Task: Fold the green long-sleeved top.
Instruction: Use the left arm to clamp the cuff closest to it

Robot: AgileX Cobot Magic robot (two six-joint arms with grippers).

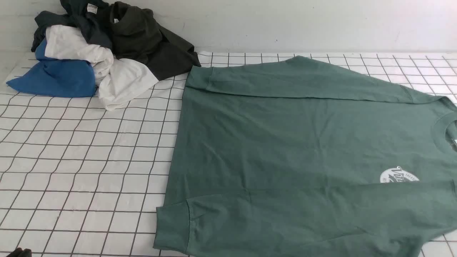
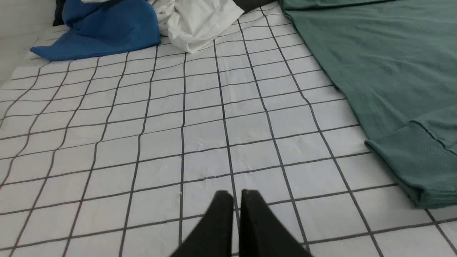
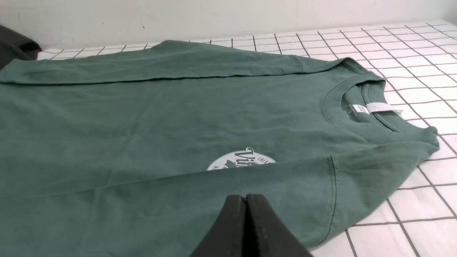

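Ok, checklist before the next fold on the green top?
1. Green top flat, logo side up: ok.
2. Far sleeve folded in over the body: ok.
3. Near sleeve folded in, partly covering the logo: ok.
4. Left fingers open for a grasp: not ok, shut over bare grid cloth.
5. Right fingers open: not ok, shut over the near sleeve.
6. Clothes pile clear of the top's far corner: not ok, dark shirt right up against it.
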